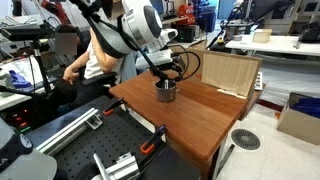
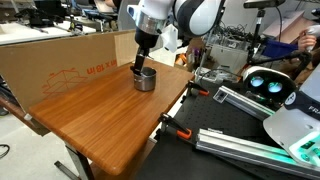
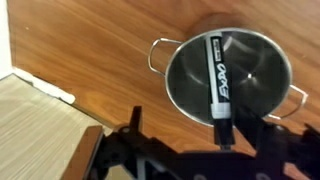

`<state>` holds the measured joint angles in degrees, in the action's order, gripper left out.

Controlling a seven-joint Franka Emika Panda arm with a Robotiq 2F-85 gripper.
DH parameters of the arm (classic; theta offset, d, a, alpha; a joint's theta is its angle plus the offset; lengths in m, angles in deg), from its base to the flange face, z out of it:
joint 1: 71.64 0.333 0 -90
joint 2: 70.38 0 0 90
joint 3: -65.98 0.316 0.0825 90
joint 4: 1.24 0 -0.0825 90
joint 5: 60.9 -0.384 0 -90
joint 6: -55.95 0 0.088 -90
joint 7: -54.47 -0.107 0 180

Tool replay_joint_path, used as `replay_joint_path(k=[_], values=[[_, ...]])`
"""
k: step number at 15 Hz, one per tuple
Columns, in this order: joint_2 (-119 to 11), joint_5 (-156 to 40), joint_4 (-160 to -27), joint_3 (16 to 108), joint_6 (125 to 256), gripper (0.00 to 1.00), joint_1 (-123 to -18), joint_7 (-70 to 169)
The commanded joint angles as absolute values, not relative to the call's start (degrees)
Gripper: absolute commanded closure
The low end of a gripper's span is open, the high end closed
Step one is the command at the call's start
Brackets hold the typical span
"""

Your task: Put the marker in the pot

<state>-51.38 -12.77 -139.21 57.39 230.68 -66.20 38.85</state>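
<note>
The silver pot (image 3: 255,62) stands on the wooden table and also shows in both exterior views (image 1: 165,92) (image 2: 145,80). The black marker (image 3: 219,80) with white lettering is inside the pot. It leans, with its near end sticking up past the rim towards the wrist. My gripper (image 3: 203,135) hangs just above the pot, as both exterior views show (image 1: 163,78) (image 2: 140,62). Its fingers stand wide apart on either side of the marker's near end and do not seem to clamp it. In the second exterior view the marker is hidden by the gripper and the pot wall.
The wooden table (image 1: 190,115) (image 2: 100,110) has its edge close to the pot on one side (image 3: 40,85). A cardboard wall (image 1: 232,72) (image 2: 60,55) stands along the back. Black clamps (image 2: 178,128) sit beside the table edge, with metal rails (image 1: 70,128) beyond it.
</note>
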Motion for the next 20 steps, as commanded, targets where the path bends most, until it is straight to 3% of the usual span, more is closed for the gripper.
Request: replay_joint_path(k=[1,8,20], values=[[-53.92,-12.24,-140.96,56.9,232.54,0.0,-66.58,38.61],[-62.22,-8.38,-143.12,53.63,234.19,0.0,-65.7,35.28],[-61.41,-9.74,-142.64,54.25,233.66,0.0,-66.02,36.41]])
